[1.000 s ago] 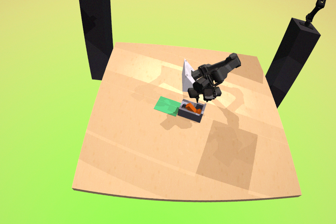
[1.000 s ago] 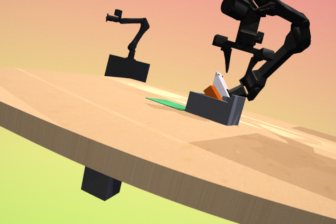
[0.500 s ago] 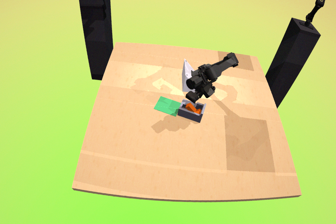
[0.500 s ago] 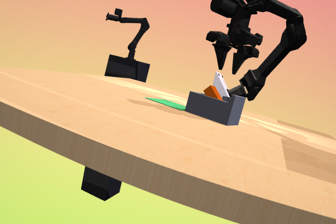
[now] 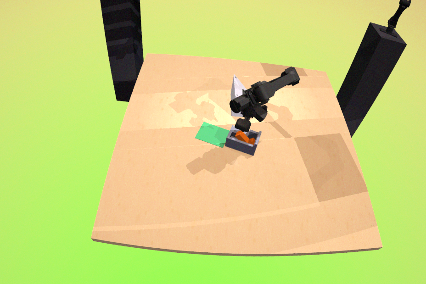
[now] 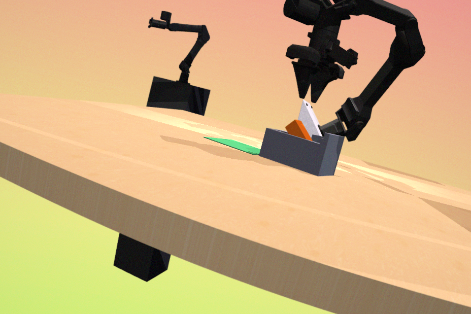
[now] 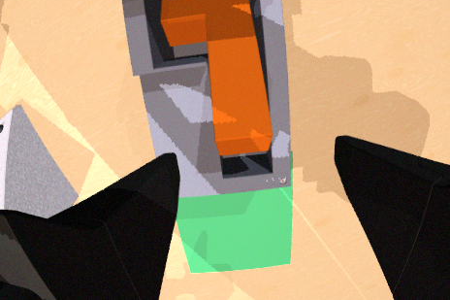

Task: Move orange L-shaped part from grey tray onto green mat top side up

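Tray (image 5: 239,147) (image 6: 291,152) (image 7: 286,74) beside mat (image 5: 210,133) (image 6: 235,144) (image 7: 238,239), on table (image 5: 206,198) (image 6: 190,196) (image 7: 378,25).

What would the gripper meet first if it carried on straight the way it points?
Probably the raised end of the orange L-shaped part, which lies below the open gripper; depth and exact alignment are unclear.

bright, warm light puts hard-edged shadows across the bench (image 5: 220,198) (image 6: 243,204) (image 7: 364,16); the top view seems slightly bowed at its edges.

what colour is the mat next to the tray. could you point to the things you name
Green (image 5: 210,133) (image 6: 232,144) (image 7: 238,239); it shows best in the wrist view.
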Robot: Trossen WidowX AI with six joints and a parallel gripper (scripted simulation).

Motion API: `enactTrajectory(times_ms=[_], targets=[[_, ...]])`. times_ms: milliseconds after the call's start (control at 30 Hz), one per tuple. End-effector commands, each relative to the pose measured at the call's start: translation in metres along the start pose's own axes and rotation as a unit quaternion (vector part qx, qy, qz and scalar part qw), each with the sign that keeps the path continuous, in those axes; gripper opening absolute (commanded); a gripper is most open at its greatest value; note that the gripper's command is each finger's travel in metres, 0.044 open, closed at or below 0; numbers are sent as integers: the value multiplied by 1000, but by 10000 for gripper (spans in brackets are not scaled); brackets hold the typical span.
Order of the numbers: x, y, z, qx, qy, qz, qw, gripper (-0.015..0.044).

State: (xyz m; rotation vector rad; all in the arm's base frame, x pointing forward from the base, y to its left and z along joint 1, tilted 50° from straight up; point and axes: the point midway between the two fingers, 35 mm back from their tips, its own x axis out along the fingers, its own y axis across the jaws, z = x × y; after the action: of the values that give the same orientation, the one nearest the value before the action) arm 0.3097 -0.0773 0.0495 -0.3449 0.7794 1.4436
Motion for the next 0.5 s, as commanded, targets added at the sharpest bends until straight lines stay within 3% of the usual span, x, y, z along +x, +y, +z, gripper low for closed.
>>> enactTrajectory(times_ms=[0,467], targets=[[13,0,-2,-4,0,5,1000,280],[40,0,-2,-4,0,5,1000,280]])
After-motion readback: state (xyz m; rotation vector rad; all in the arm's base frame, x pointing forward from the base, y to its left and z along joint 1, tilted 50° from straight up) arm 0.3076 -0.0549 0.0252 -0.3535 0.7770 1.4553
